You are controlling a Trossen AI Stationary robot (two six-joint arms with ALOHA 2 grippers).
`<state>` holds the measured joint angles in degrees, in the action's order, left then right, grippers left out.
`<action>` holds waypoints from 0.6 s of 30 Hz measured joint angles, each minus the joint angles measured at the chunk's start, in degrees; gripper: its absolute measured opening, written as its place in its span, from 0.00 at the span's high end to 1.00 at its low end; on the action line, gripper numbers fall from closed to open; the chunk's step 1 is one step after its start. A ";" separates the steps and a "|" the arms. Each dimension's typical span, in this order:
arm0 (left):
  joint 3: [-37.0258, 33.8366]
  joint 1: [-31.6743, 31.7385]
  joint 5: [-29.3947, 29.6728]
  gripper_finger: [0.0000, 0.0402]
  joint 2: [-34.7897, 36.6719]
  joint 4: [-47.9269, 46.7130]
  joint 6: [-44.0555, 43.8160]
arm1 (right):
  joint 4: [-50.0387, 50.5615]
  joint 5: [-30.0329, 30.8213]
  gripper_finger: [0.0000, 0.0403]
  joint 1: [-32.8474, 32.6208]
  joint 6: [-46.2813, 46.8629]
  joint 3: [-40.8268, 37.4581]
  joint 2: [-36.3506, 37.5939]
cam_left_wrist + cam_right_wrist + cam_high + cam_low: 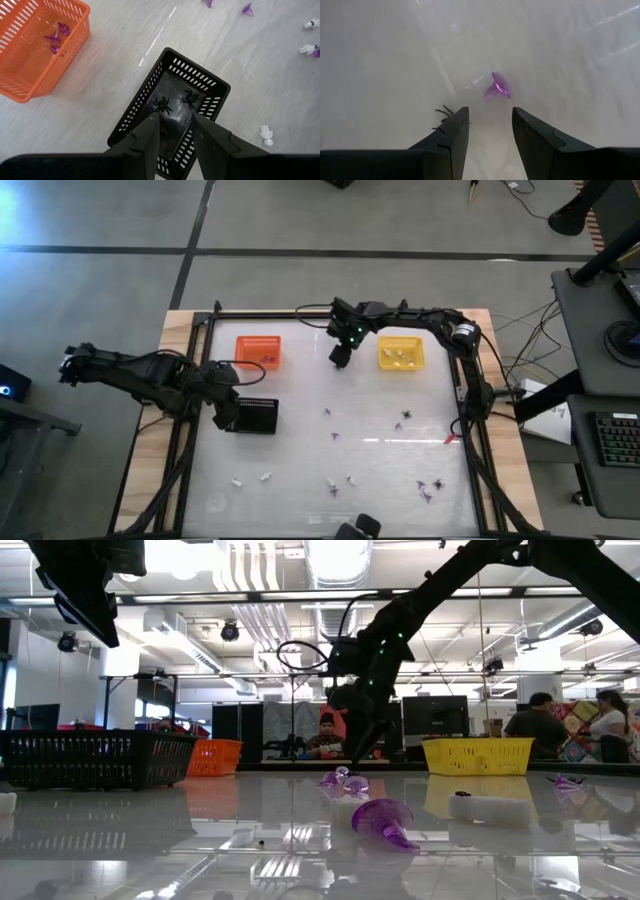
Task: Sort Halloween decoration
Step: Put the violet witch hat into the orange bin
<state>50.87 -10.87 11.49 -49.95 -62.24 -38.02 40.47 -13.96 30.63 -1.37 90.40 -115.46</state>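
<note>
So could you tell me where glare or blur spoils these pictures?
High view: a bright streak of glare on the table. Low view: ceiling lights mirrored in the tabletop, purple trinket up close slightly soft. Right wrist view: hazy, with the purple trinket blurred.

The room is bright. Long ceiling lights (340, 560) shine down, and in the low view they glow so white that parts of the ceiling wash out. The shiny white surface (300, 440) acts like a mirror: in the low view it shows pale copies of the baskets and a wide white glare. In the high view a thin bright streak (410, 441) of light lies on it. Shadows are soft and faint. In the low view the purple trinket (383, 821) close to the camera looks a bit fuzzy. In the right wrist view the surface looks milky and hazy, with pale streaks. The left wrist view is clear and sharp.
</note>
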 joint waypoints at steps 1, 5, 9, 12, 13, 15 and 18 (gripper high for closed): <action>0.00 -0.02 0.00 0.76 0.00 0.00 0.00 | 1.39 0.00 0.65 0.00 -0.20 1.06 0.06; 0.00 -0.02 0.00 0.76 0.00 0.00 0.00 | 4.38 0.02 0.65 0.02 -2.32 4.94 0.17; 0.00 -0.01 0.00 0.76 0.00 -0.01 0.00 | 4.42 0.00 0.65 0.15 -3.80 7.30 0.17; 0.00 -0.01 0.01 0.76 0.00 -0.02 0.01 | 4.81 -0.05 0.65 0.78 -5.01 7.80 -0.47; 0.00 -0.01 0.00 0.76 0.00 -0.02 0.00 | 5.43 -0.03 0.65 1.08 -5.54 7.83 -0.91; 0.00 0.00 0.00 0.76 -0.01 -0.04 0.01 | 6.90 0.00 0.65 1.47 -6.79 7.76 -1.90; 0.00 -0.02 0.00 0.76 -0.02 -0.04 0.00 | 8.55 0.00 0.65 1.70 -9.31 7.74 -3.19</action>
<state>50.87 -10.90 11.49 -49.98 -62.28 -38.02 49.02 -13.95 32.34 -10.68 98.15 -118.65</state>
